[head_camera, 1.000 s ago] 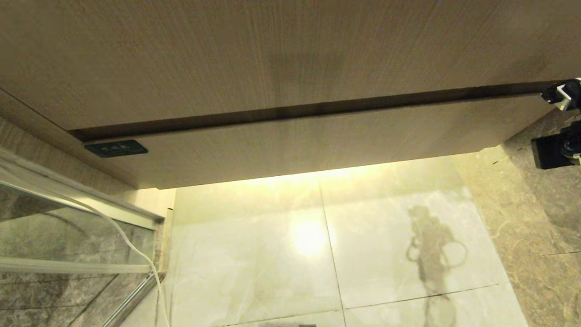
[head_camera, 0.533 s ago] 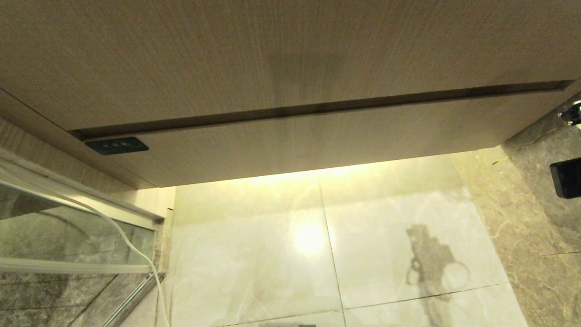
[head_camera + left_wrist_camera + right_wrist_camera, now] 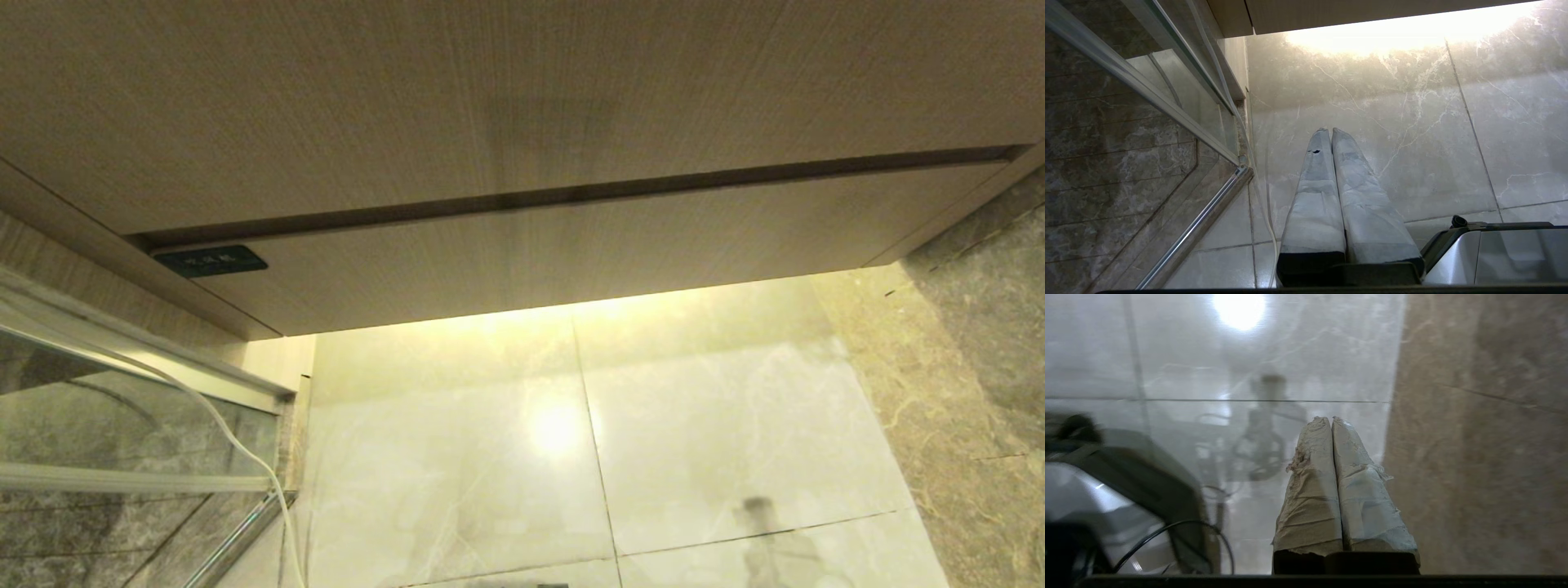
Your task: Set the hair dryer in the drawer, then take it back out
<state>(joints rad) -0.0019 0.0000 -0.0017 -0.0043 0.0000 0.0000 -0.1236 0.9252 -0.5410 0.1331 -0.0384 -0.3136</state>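
The drawer [image 3: 571,253] is a wide light-wood front with a small dark label [image 3: 211,260] at its left end. It sits flush under the taller wood panel [image 3: 490,90], shut. The hair dryer is out of view. Neither arm shows in the head view. In the left wrist view my left gripper [image 3: 1330,130] hangs over the pale floor tiles with its taped fingers pressed together and nothing between them. In the right wrist view my right gripper [image 3: 1331,418] is likewise shut and empty, pointing down at the floor beside a brown marble strip [image 3: 1478,437].
A glass shower screen with a metal rail [image 3: 139,478] stands at the left, a thin white cord [image 3: 237,445] running down it. Brown marble wall [image 3: 980,343] bounds the right. My own base [image 3: 1494,253] shows low in the left wrist view and also [image 3: 1122,490] in the right wrist view.
My right arm showed at the right edge of the head view beside the drawer's end, then dropped lower and has now left that view. Its reflection on the tiles slid down too.
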